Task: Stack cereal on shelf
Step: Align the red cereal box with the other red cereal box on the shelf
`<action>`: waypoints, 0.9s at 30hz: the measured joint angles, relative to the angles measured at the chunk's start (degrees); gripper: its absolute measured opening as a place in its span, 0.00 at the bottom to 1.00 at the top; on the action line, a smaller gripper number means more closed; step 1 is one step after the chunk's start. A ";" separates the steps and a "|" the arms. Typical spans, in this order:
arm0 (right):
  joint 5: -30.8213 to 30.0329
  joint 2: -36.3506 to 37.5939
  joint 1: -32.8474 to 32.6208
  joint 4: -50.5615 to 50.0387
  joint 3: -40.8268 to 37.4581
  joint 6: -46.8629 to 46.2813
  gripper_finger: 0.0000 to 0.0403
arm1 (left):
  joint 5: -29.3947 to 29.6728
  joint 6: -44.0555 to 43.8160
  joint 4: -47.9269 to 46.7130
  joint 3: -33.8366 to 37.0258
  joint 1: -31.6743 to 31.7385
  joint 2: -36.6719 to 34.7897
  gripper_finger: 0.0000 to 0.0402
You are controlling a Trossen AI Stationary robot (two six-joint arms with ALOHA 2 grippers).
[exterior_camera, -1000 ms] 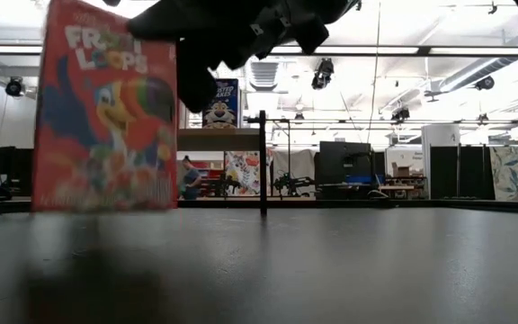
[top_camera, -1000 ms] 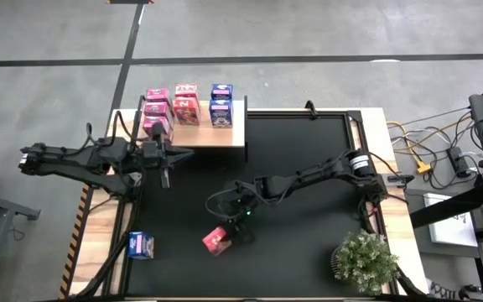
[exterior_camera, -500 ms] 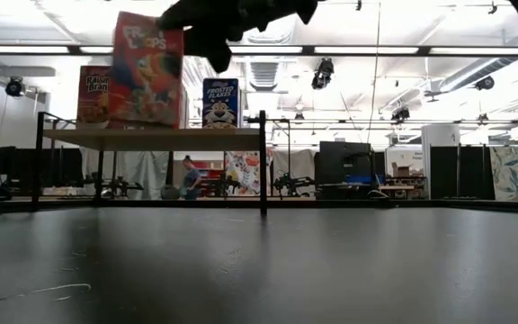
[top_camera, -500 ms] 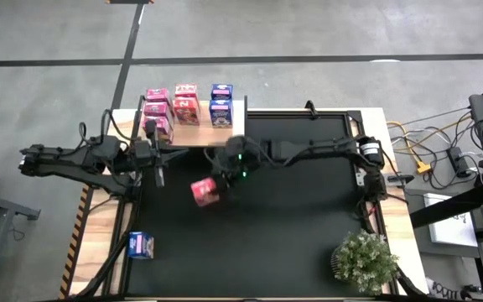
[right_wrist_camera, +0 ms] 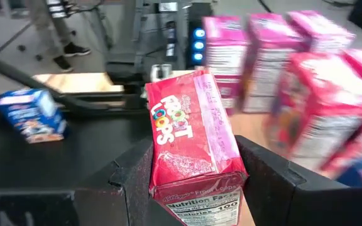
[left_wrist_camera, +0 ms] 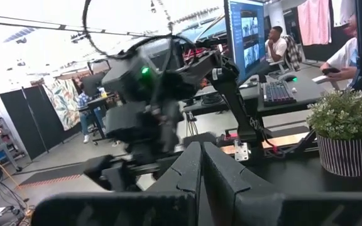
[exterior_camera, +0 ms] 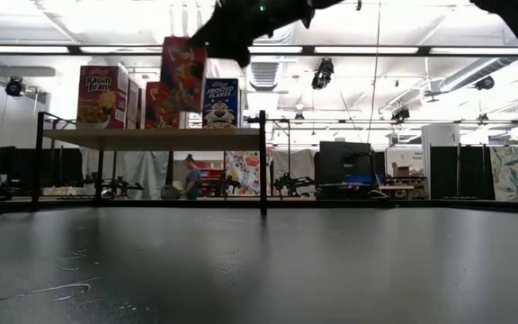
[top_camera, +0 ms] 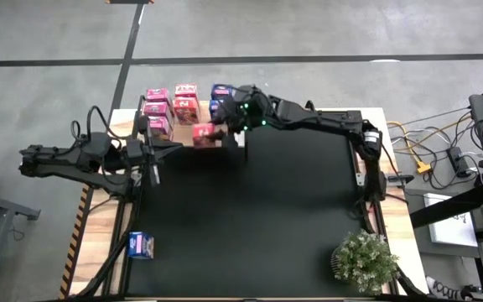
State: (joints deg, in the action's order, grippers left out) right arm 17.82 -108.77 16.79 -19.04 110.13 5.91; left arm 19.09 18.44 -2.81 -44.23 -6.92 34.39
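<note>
Many small cardboard cereal boxes [top_camera: 174, 107] stand on the pale wooden shelf [top_camera: 225, 138], the right gripper [top_camera: 220, 127] squeezes a pink box [top_camera: 205, 134] above it, the left gripper [top_camera: 153, 164] waits pinched together, and one blue box [top_camera: 142, 245] waits on the table.

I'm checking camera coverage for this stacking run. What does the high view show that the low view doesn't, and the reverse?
Only the high view shows the left tool, shut and waiting at the table's left side, a blue cereal box lying just inside the black mat's near-left corner, and the potted plant. Only the low view shows the printed box fronts, such as Raisin Bran, and the room behind. Both show the right tool holding a Froot Loops box over the shelf.
</note>
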 joint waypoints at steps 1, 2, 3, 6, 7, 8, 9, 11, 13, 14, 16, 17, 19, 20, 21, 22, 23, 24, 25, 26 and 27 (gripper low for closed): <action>-0.09 -0.03 0.72 0.05 -0.21 -0.55 0.48 | 0.01 0.24 0.02 0.00 0.00 0.00 0.00; -0.08 -0.05 1.40 0.06 -0.53 -1.21 0.48 | 0.02 0.51 0.02 0.00 0.00 0.00 0.00; -0.08 -0.05 1.98 0.29 -0.92 -1.57 0.48 | 0.02 0.61 0.04 0.00 0.02 -0.02 0.00; -0.07 -0.06 3.25 0.48 -1.84 -1.41 0.48 | 0.04 1.26 0.22 0.00 0.00 -0.04 0.00; -0.07 -0.09 3.47 0.52 -2.06 -1.43 0.48 | 0.04 1.57 0.26 0.00 0.00 -0.04 0.00; -0.06 -0.09 3.60 0.50 -2.26 -1.37 0.48 | 0.04 1.80 0.26 0.00 0.00 -0.04 0.00; -0.06 -0.09 3.65 0.46 -2.32 -1.27 0.48 | 0.04 1.97 0.26 0.00 0.00 -0.04 0.00; -0.04 -0.09 3.66 0.43 -2.34 -0.96 0.48 | 0.04 2.08 0.25 0.00 0.00 -0.04 0.00; 0.01 -0.09 3.62 0.45 -2.34 -0.94 0.48 | 0.04 2.08 0.26 0.00 0.00 -0.04 0.00; 0.02 -0.09 3.62 0.43 -2.34 -0.79 0.48 | 0.04 2.08 0.26 0.00 0.00 -0.04 0.00; 0.04 -0.09 3.62 0.41 -2.48 -0.77 0.48 | 0.04 2.08 0.26 0.00 0.00 -0.04 0.00; 0.04 -0.09 3.62 0.43 -2.60 -0.77 0.48 | 0.04 2.08 0.26 0.00 0.00 -0.04 0.00; 0.03 -0.09 3.62 0.44 -2.94 -0.97 0.49 | 0.04 2.08 0.28 0.00 0.00 -0.04 0.00; 0.02 -0.09 3.62 0.42 -3.13 -1.36 0.50 | 0.04 2.08 0.28 0.00 0.00 -0.04 0.00; 0.04 -0.09 3.62 0.49 -3.35 -1.40 0.51 | 0.04 2.08 0.29 0.00 0.00 -0.04 0.00; 0.02 -0.09 3.62 0.65 -3.59 -1.40 0.52 | 0.04 2.08 0.33 0.00 0.00 -0.04 0.00; -0.04 -0.09 3.62 0.69 -3.80 -1.40 0.53 | 0.04 2.08 0.41 0.00 0.00 -0.04 0.00; -0.08 -0.09 3.62 0.66 -4.03 -1.37 0.54 | 0.04 2.08 0.50 0.00 0.00 -0.04 0.00; -0.19 -0.09 3.62 0.46 -4.21 -1.34 0.56 | 0.04 2.08 0.62 0.00 0.00 -0.04 0.00; -0.38 -0.09 3.62 0.31 -4.32 -1.32 0.57 | 0.04 2.08 0.77 0.00 0.00 -0.04 0.00; -0.45 -0.12 3.63 0.22 -4.33 -1.34 0.58 | 0.04 2.08 0.83 0.00 0.00 -0.04 0.00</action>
State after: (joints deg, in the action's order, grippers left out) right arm 17.38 -108.88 20.41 -18.82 105.80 4.58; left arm 19.14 20.51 -1.98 -44.23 -6.92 34.35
